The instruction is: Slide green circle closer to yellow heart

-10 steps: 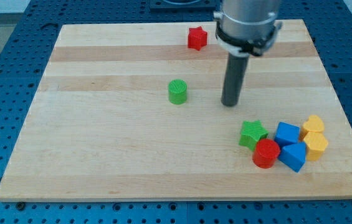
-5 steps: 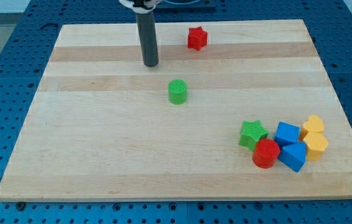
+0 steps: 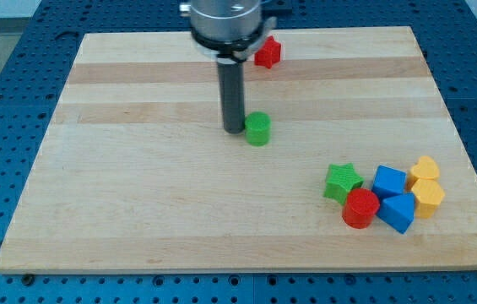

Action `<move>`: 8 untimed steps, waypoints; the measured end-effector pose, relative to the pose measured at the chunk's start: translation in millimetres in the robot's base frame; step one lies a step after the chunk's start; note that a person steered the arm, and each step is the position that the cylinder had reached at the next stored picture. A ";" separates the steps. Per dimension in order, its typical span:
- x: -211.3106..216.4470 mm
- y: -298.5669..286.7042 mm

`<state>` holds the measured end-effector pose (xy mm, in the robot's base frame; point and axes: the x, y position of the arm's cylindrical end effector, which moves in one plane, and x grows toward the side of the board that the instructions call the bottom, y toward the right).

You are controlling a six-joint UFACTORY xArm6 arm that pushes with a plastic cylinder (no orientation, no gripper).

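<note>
Green circle (image 3: 257,129): a small round block on the wooden board (image 3: 137,194). It sits right beside my tip, on the tip's right side as the view shows it, touching or almost touching.
My tip (image 3: 235,129): the bottom end of a straight dark rod. It has no fingers, so nothing opens, shuts or holds. It can only push.
How the green circle will handle: it looks small, light and hard, so I think it will slide easily on the smooth wood. It is round, so it may slip off to 1 side if the push is not through its middle.
Where to push: there is nothing to grab. I think the best spot is the side that faces away from the heart, the view's upper left side. My tip is close to that side now.
Yellow heart (image 3: 425,168): far from my tip, toward the view's lower right. It sits at the right end of a bunch of blocks.
Other yellow block (image 3: 429,198): just below the heart. I cannot tell its shape.
Green star (image 3: 341,181): the block in the bunch that is closest to my tip.
Red round block (image 3: 360,208): just below the green star.
2 blue blocks (image 3: 389,181) (image 3: 398,212): between the green star and the yellow blocks. The green circle could bump these on its way.
Red star (image 3: 266,52): behind my rod, near the view's top. It is out of the way.
</note>
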<state>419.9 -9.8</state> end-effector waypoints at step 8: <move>22.6 174.2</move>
